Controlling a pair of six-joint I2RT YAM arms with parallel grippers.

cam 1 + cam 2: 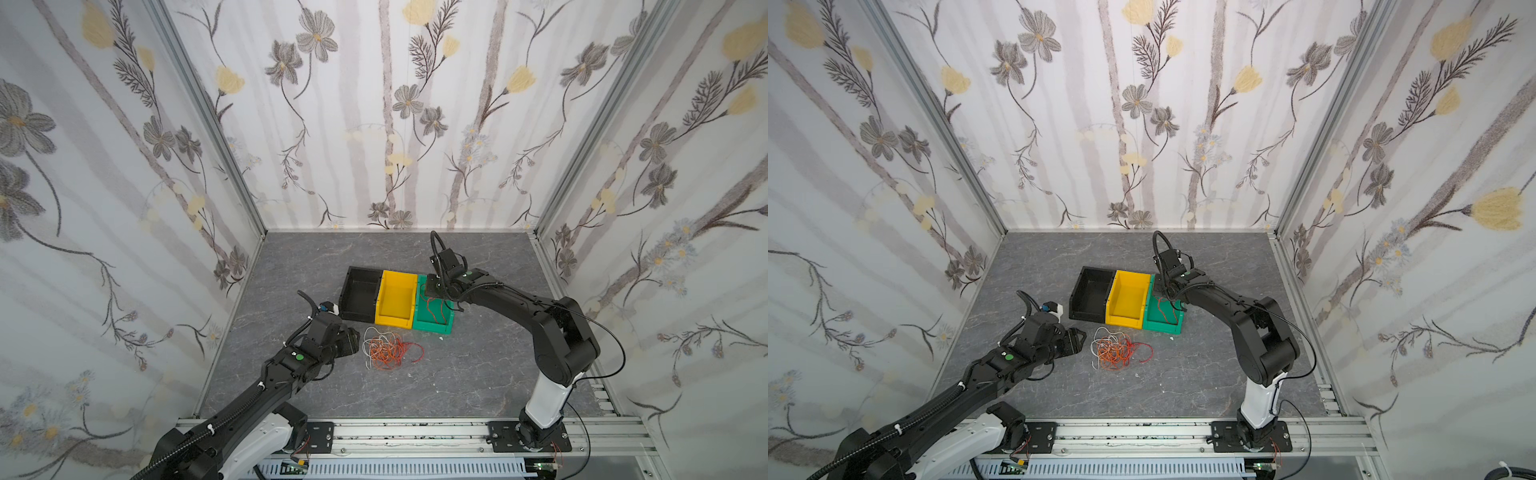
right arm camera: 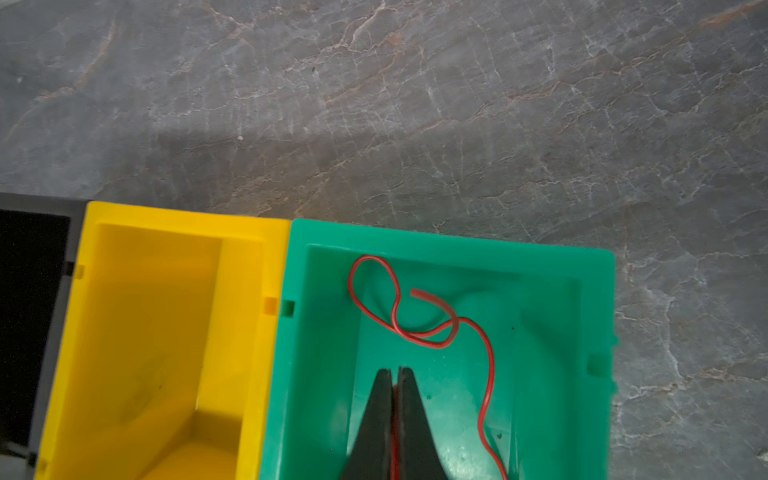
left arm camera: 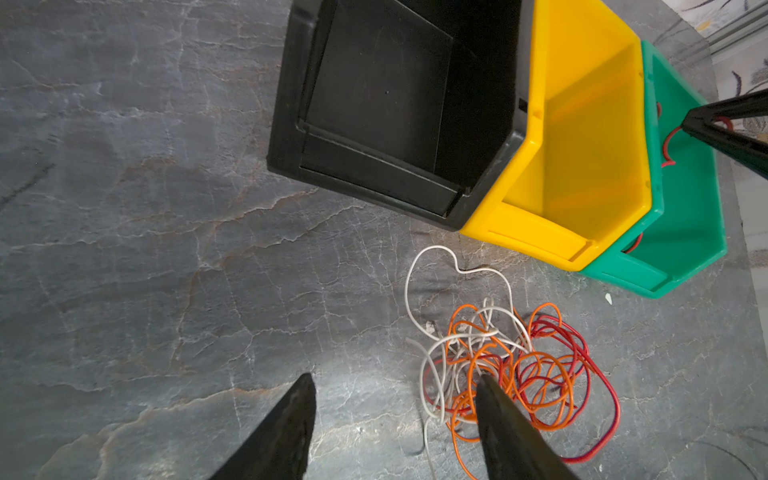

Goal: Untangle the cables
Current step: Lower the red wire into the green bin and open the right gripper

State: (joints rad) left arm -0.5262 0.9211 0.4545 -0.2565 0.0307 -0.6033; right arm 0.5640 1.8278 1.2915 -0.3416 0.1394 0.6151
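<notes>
We see R gripper (image 2: 395, 370) clamped on 1 red cable (image 2: 432, 300) over green bin (image 2: 457, 240); L gripper (image 3: 395, 377) apart, just beside cable tangle (image 3: 519, 365).

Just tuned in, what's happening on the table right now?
The right tool is shut on a red cable, which trails down into the green bin. The left tool stands open at the edge of the tangle of orange, white and red cables lying on the table, holding nothing. The yellow bin and black bin are empty.
</notes>
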